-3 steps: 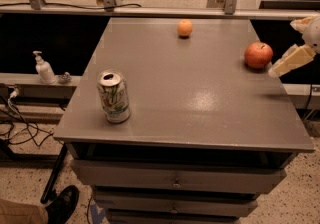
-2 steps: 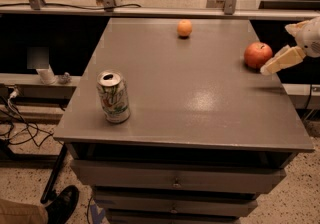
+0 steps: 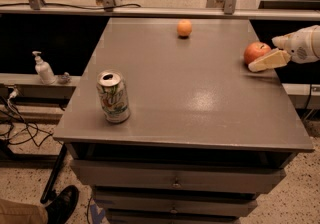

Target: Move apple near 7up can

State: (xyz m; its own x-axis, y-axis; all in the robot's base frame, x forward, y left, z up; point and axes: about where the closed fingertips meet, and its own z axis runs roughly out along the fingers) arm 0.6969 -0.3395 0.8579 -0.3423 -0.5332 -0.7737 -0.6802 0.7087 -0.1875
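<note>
The apple (image 3: 255,51), round and red-orange, sits at the right edge of the grey table (image 3: 200,103). My gripper (image 3: 264,56) reaches in from the right at the apple. It is open, with one cream finger (image 3: 269,60) lying along the apple's front side and the other just right of it, in plain view. The 7up can (image 3: 113,96), white and green with a silver top, stands upright near the table's front left corner, far from the apple.
A smaller plain orange fruit (image 3: 184,28) lies at the back middle of the table. Drawers sit under the tabletop. A soap dispenser (image 3: 44,68) stands on a ledge to the left. A person's shoe (image 3: 62,207) is at the bottom left.
My gripper has moved in toward the apple, and its front finger now lies along the apple's near side. The apple, can and orange have not moved.
</note>
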